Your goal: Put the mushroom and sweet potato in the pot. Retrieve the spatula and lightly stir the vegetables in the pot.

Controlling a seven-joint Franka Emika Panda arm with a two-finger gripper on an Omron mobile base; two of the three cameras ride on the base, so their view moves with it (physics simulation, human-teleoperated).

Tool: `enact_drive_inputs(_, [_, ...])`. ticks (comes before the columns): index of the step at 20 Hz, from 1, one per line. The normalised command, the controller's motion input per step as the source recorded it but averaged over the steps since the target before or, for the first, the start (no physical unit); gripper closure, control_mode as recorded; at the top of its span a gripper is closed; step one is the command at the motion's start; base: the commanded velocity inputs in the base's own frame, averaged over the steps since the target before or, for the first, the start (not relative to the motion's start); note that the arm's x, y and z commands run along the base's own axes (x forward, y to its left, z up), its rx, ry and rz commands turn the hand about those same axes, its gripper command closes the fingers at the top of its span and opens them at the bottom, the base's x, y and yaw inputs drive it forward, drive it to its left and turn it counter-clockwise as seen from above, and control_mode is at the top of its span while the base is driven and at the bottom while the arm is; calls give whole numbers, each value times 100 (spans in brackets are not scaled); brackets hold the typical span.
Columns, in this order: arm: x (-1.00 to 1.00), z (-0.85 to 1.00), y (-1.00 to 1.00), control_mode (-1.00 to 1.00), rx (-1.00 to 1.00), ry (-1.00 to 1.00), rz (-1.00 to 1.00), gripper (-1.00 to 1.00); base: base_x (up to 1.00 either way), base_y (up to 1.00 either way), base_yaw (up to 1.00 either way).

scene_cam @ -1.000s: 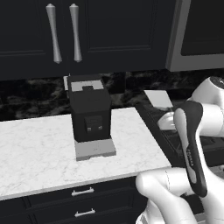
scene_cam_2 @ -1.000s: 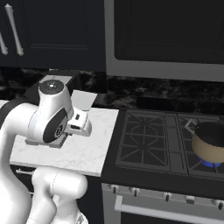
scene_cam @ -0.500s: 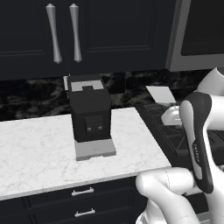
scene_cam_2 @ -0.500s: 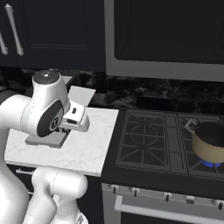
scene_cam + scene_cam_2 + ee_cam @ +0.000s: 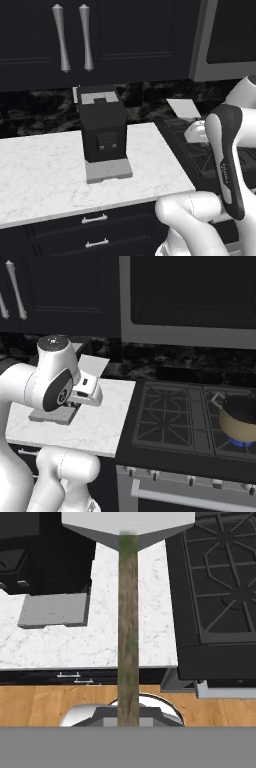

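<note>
Greenish-brown and straight, the handle of the spatula (image 5: 128, 627) ran from the bottom of the hand view up and away along the gripper's own axis, ending in the pale grey blade at the top. The handle entered the gripper (image 5: 128, 714) at the base of that view, so the pincer looked to be pinching it, though the fingertips themselves were hidden and I could not tell for certain.

Taking the stove (image 5: 185, 421) as landmark: in the right base view the blade showed up by the arm, above the white marble counter (image 5: 95, 428) just left of the stove's left edge. The black coffee machine (image 5: 102, 131) stood on that counter, farther left of the stove.

Beyond, the pot (image 5: 241, 418) sat on the stove's front right burner, well apart from the blade and to its right. What lay inside its dark interior could not be made out.

By my judgement, the coming move hinged on carrying the blade rightward across the stove to the pot.
</note>
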Motion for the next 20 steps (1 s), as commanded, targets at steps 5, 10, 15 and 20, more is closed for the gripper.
enact_drive_inputs(5, [0, 0, 0, 100, 0, 0, 0, 100, -36, -50, 0])
enact_drive_inputs(10, [0, 0, 0, 100, 0, 0, 0, 100, -48, -62, 0])
enact_drive_inputs(15, [0, 0, 0, 100, 0, 0, 0, 100, -3, -38, 0])
enact_drive_inputs(20, [0, 0, 0, 100, 0, 0, 0, 100, 8, -37, 0])
